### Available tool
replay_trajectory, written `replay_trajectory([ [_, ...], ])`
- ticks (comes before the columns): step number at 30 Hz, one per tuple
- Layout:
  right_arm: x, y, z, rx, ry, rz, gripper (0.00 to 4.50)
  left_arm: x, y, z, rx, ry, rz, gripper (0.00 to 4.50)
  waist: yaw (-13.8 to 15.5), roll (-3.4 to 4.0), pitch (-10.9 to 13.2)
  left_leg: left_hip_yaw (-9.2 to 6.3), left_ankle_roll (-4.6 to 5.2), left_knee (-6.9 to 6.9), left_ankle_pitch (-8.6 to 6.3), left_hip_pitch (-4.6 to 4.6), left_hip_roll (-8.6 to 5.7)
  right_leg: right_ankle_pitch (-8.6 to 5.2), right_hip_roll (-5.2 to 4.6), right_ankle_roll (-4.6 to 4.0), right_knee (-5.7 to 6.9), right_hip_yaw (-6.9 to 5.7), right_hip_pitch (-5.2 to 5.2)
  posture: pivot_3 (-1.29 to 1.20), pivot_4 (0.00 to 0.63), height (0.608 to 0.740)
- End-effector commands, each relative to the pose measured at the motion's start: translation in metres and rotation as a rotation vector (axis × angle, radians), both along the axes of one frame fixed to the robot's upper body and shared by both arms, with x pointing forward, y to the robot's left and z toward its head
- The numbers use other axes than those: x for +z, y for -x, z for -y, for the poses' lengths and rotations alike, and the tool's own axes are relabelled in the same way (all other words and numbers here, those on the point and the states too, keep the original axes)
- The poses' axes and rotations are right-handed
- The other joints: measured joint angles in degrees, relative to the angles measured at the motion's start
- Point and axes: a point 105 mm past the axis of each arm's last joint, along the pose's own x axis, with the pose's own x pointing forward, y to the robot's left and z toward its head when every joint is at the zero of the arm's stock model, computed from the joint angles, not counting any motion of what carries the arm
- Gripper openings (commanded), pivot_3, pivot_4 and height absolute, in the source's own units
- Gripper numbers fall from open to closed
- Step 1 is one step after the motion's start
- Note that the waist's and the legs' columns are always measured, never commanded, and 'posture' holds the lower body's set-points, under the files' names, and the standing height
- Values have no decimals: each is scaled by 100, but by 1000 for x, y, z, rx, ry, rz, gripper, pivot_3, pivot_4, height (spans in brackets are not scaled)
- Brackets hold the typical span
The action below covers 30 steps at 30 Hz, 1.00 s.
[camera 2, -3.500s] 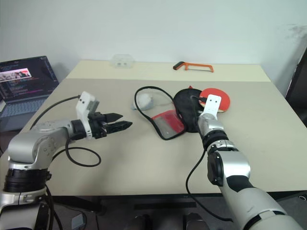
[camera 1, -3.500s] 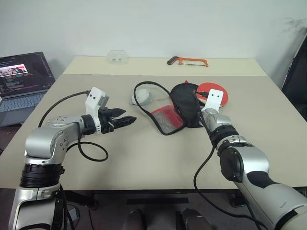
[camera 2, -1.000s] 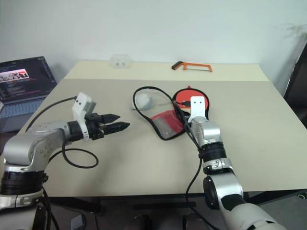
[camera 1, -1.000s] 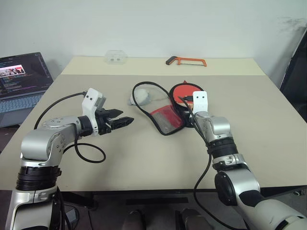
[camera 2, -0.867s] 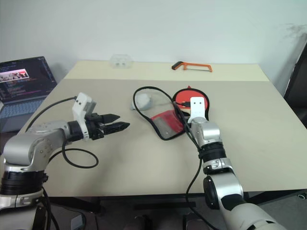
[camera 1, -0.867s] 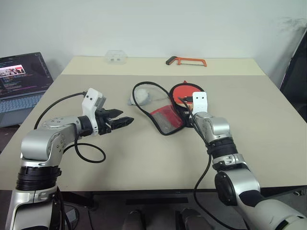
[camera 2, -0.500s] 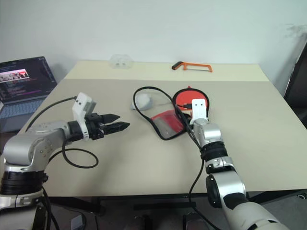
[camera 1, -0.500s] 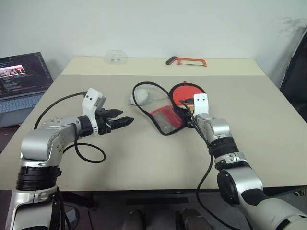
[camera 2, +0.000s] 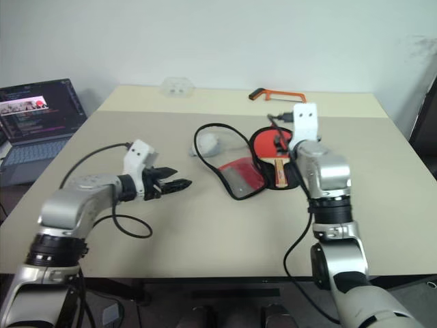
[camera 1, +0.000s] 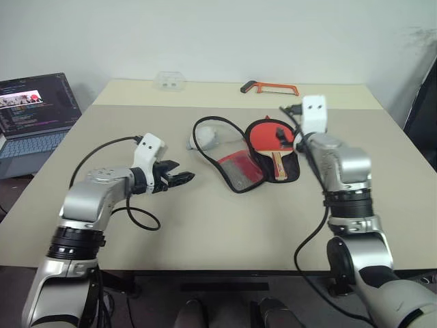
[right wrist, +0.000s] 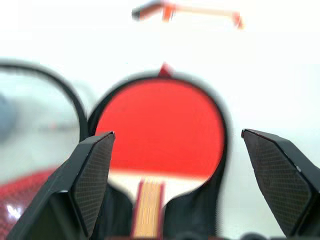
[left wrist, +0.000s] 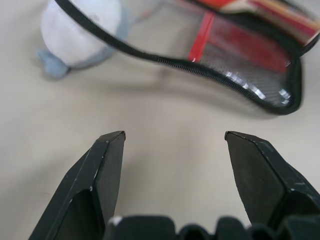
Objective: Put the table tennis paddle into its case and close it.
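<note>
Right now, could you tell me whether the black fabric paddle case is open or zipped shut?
Open. The black fabric case lies unzipped, its red mesh flap spread aside, and the red rubber-faced paddle lies exposed on the lower half.

From the head we look forward and down over the table [camera 1: 205, 225], both eyes sharing one scene. Our left wrist view looks close along the left gripper [left wrist: 174, 137] at the case [left wrist: 240, 55]; our right wrist view looks past the right gripper [right wrist: 177, 135] onto the paddle [right wrist: 160, 127], nearer.
</note>
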Motion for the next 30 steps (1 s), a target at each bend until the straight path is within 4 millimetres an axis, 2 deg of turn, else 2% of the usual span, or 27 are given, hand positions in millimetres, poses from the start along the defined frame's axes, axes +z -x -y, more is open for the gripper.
replay_trajectory([
  [1,19,10,12,22,-38,87,4473,-3,-19,18,-9,-52,48,3488,33,0,0,-1,0,2,0,0,0,0,1,0,0,0,0,0,150,740],
  [4,25,15,21,10,-56,121,4473,-12,-36,38,-18,-53,50,3488,64,0,0,2,0,9,0,0,-2,0,1,1,2,3,1,0,150,740],
  [6,29,19,18,36,-59,144,4473,-13,-45,47,-18,-63,69,3488,48,0,0,5,0,12,0,-2,-1,1,1,2,1,6,0,0,150,740],
  [7,32,22,17,52,-50,157,4494,-12,-46,55,-50,-52,72,3303,35,0,0,5,0,12,0,-3,-1,1,1,2,1,6,0,0,150,740],
  [10,34,28,15,72,-35,173,4500,-14,-47,66,-88,-52,74,2529,27,0,0,1,1,4,0,-4,3,1,8,1,0,5,-2,0,150,740],
  [15,30,34,16,83,-33,156,4500,-13,-55,72,-73,-53,100,696,42,0,0,2,0,4,0,-4,1,1,6,1,1,4,-2,0,150,740],
  [17,20,42,4,196,-37,107,4500,-7,-59,79,-76,-42,126,32,55,0,0,2,0,8,0,-4,1,1,5,1,2,3,0,0,150,740],
  [19,11,51,-6,294,-30,69,4500,-2,-63,87,-81,-30,153,32,76,0,0,0,0,11,0,-6,0,1,5,2,1,2,1,0,150,740],
  [21,3,61,-11,381,-22,38,4500,9,-66,106,-116,6,181,32,94,0,0,1,0,14,0,-8,-1,1,5,2,1,3,1,0,150,740],
  [23,-2,75,-17,482,1,21,4500,31,-70,140,-169,51,262,32,165,0,1,-5,0,18,0,-15,-3,1,5,3,-1,-3,1,0,150,740],
  [26,1,85,-17,522,6,28,4500,57,-70,186,-218,121,327,32,206,0,1,-27,1,50,-1,-49,-6,2,5,7,-6,-27,-3,0,150,740],
  [29,11,96,-19,555,6,72,4500,63,-61,232,-278,135,336,32,204,-1,1,-37,2,73,-2,-70,-13,9,3,19,-11,-33,-6,0,150,740],
  [30,14,98,-19,557,5,83,4500,62,-58,242,-285,133,337,32,199,-1,1,-38,2,75,-2,-72,-17,10,0,22,-12,-32,-6,0,150,740],
])
